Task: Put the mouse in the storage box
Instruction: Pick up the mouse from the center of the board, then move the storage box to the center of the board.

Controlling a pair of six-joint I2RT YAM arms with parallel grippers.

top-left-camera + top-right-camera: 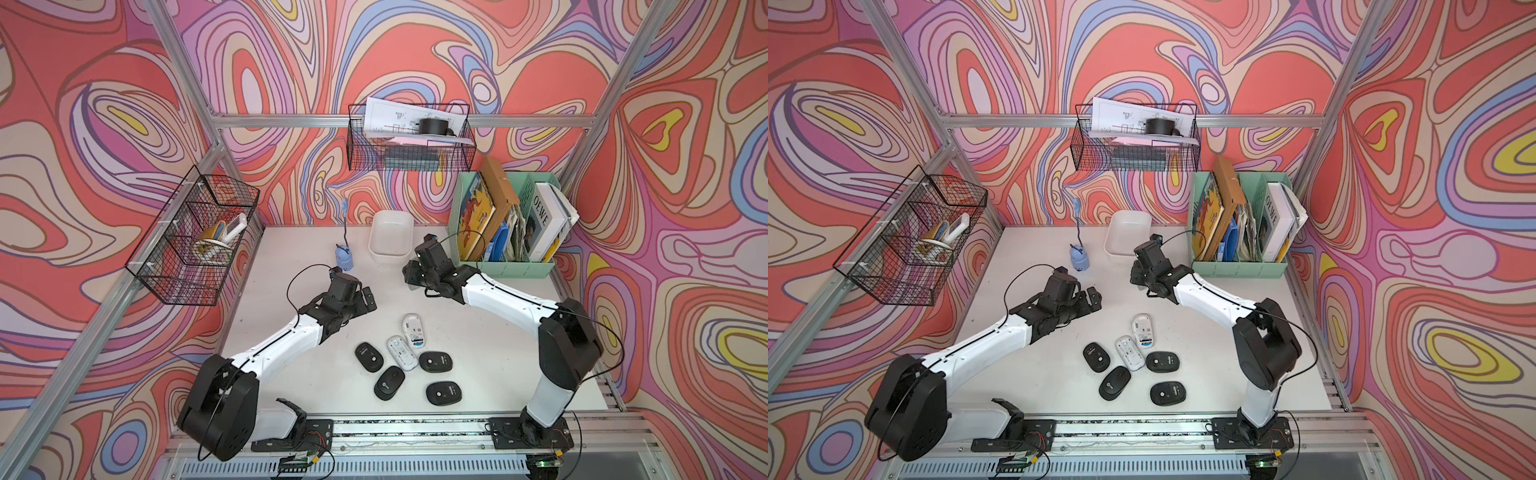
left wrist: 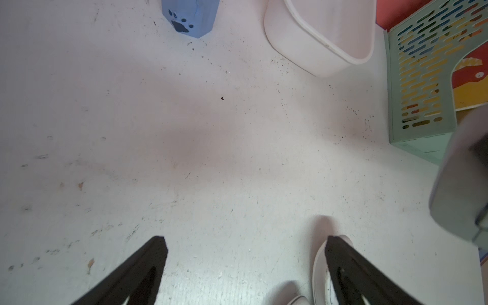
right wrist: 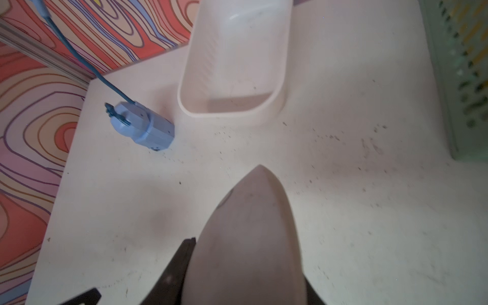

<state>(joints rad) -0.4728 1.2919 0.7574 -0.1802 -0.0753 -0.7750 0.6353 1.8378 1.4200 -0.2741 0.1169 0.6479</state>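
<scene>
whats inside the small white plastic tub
Nothing: the small white plastic tub holds only its bare floor. The right wrist view cuts off its far end; both top views show the tub empty, though its near wall hides a strip of floor.

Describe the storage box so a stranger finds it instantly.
Find the table edge by the patterned back wall. The storage box sits between the mint-green file organizer and a small blue gooseneck gadget. It alone is a plain white, smooth-walled, empty tub.

wire basket (image 1: 183, 282) at left, paper-filled basket (image 1: 365, 153) upper middle, green file rack (image 1: 515, 268) with books (image 1: 544, 226) at right, blue gadget (image 1: 344, 257) near centre.
</scene>
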